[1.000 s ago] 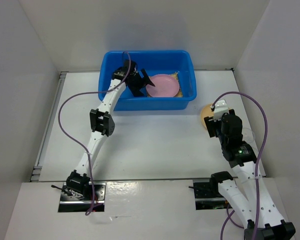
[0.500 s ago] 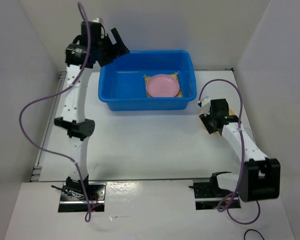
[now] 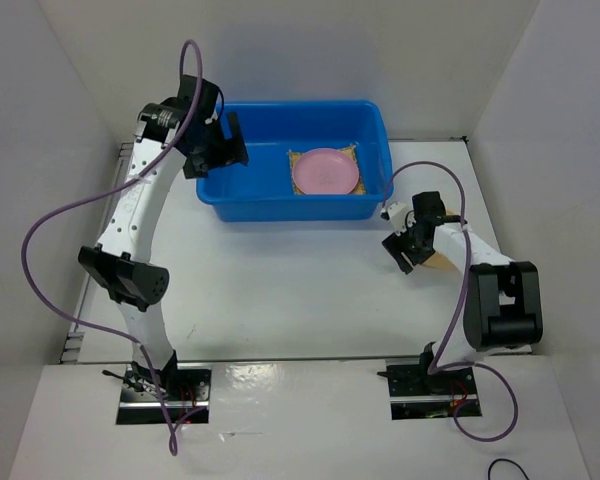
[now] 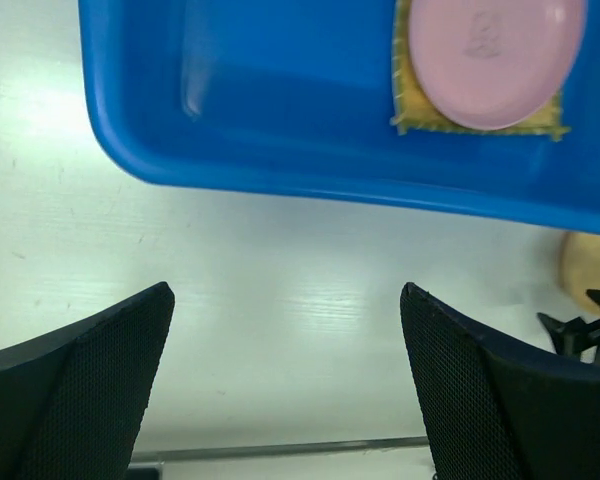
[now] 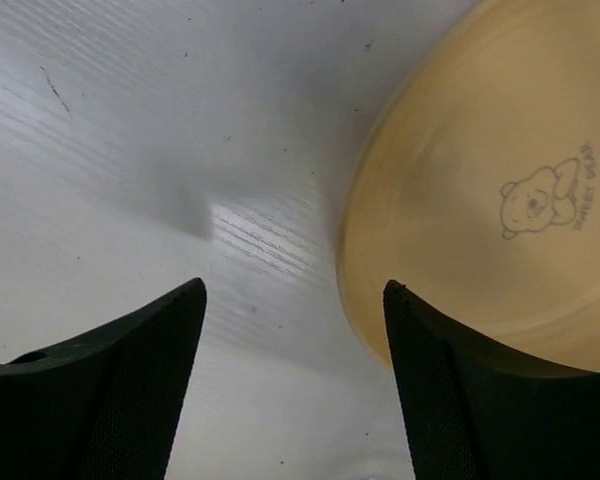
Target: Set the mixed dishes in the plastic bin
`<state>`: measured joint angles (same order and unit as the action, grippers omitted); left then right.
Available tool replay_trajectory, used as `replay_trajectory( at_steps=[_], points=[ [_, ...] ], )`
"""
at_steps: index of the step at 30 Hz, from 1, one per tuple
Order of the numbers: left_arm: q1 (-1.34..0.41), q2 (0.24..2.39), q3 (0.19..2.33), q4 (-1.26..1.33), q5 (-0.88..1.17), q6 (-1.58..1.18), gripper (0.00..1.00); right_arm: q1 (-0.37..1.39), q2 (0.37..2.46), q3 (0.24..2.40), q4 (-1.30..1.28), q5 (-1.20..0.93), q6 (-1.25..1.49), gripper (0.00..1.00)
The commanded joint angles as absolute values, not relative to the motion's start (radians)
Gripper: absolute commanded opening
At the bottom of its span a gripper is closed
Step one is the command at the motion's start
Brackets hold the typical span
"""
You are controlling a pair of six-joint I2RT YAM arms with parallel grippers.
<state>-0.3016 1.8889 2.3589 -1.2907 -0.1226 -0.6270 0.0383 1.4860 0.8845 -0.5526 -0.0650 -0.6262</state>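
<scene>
Mixed dishes, status by view.

Top: plastic bin (image 3: 280, 208) is sitting at the far side of the table (image 3: 280, 290). Yellow mat (image 3: 296, 157) is lying flat inside it, with pink plate (image 3: 326, 171) resting on top. Tan plate (image 3: 444, 263) is lying outside on the table, right of the bin, partly hidden under the right arm. Left gripper (image 3: 225, 150) is hovering near the bin's left end.

Left wrist: jaws are standing wide and carrying nothing. Mat and pink plate are showing in the bin beyond.

Right wrist: right gripper (image 5: 294, 290) is hanging low over bare table, jaws apart and empty, with the tan plate's rim just beside one finger.

Clear cups aren't showing in any view, possibly washed out against the white.

Reckoning two items are binned, the tan plate is not yet in, and the cups are unknown.
</scene>
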Motion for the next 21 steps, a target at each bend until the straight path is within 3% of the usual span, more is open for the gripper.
replay_trajectory(
  at_steps=[1,5,13,21],
  points=[
    [-0.299,1.798,2.272,-1.273,-0.16,-0.617,1.0,0.022,1.548,0.908,-0.505,-0.071,-0.672,0.76],
    [-0.285,1.68,2.096,-1.197,-0.151,-0.638,1.0,-0.02,1.61,0.92,-0.48,-0.057,-0.715,0.61],
    [-0.195,1.533,1.878,-1.121,-0.088,-0.657,1.0,-0.066,1.643,0.991,-0.512,-0.057,-0.744,0.0],
    [-0.141,1.457,1.797,-1.111,-0.097,-0.646,1.0,-0.075,1.516,1.248,-0.624,-0.101,-0.723,0.0]
  ],
)
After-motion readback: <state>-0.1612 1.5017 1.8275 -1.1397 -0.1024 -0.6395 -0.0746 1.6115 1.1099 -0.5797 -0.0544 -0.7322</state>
